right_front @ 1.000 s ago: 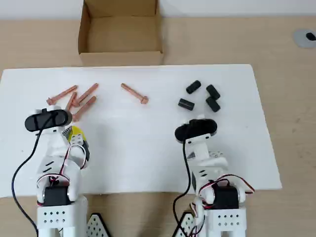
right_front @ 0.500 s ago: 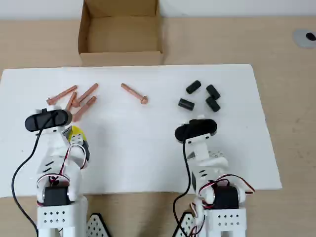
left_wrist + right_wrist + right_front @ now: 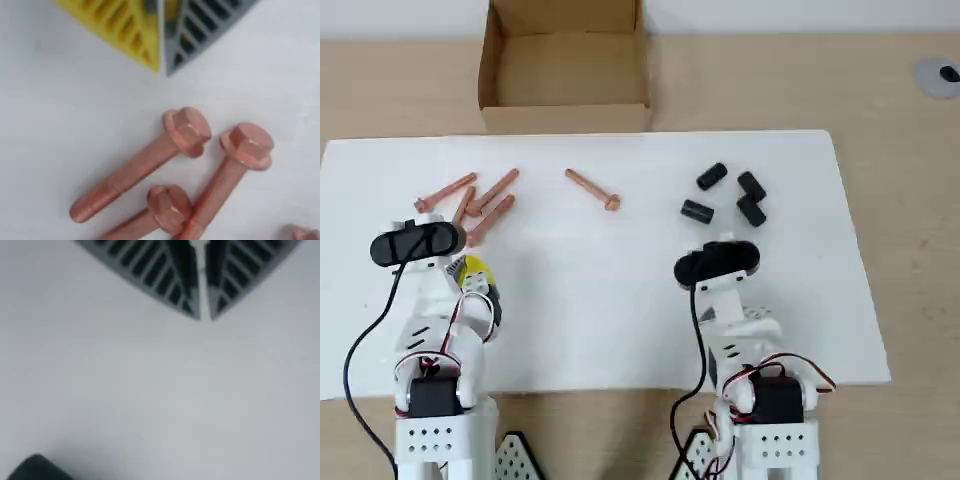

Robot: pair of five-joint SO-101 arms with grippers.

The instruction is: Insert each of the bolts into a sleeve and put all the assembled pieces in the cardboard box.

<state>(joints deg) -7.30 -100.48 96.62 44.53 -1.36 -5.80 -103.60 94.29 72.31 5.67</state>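
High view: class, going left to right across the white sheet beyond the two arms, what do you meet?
cluster of bolts → single bolt → black sleeves

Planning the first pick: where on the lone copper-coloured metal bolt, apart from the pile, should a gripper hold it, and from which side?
Grip the lone copper-coloured metal bolt at mid-shank, coming straight down, jaws across its slanted length. It lies flat on the white sheet with bare space either side; the flanged head looks less steady to pinch.
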